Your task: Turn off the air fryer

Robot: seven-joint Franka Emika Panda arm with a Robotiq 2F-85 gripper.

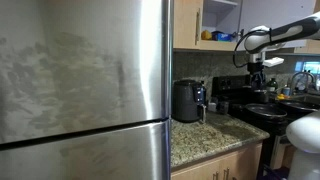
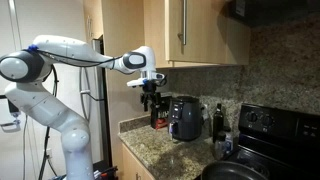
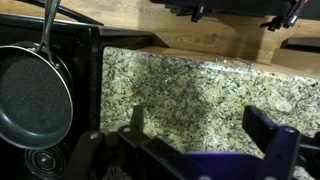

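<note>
Here, in an exterior view, a brushed stainless-steel refrigerator (image 1: 85,80) is filling the left of the kitchen, its flat door smudged and dully reflecting. Beside it a speckled granite countertop (image 1: 205,135) is carrying the air fryer (image 1: 187,100), a rounded, dark grey-black box sitting back by the wall under pale wooden cabinets (image 1: 187,22). Farther right a black stove (image 1: 262,112) is bearing dark cookware. Above it the gripper (image 1: 258,72) is hanging from a smooth white arm (image 1: 290,32), well apart from the air fryer.

In an exterior view from another angle, the arm (image 2: 60,60) is reaching in from the left. The gripper (image 2: 150,100) is hovering up and to the left of the air fryer (image 2: 185,118), clear of it. A slim dark bottle (image 2: 218,120) is standing just right of the appliance.

In the wrist view, a round, dark frying pan (image 3: 30,95) with a thin metal handle is lying at left. Mottled granite is spreading across the middle. Below it, the gripper's (image 3: 200,140) dark, blocky fingers (image 3: 268,130) are standing spread wide, grasping nothing.
</note>
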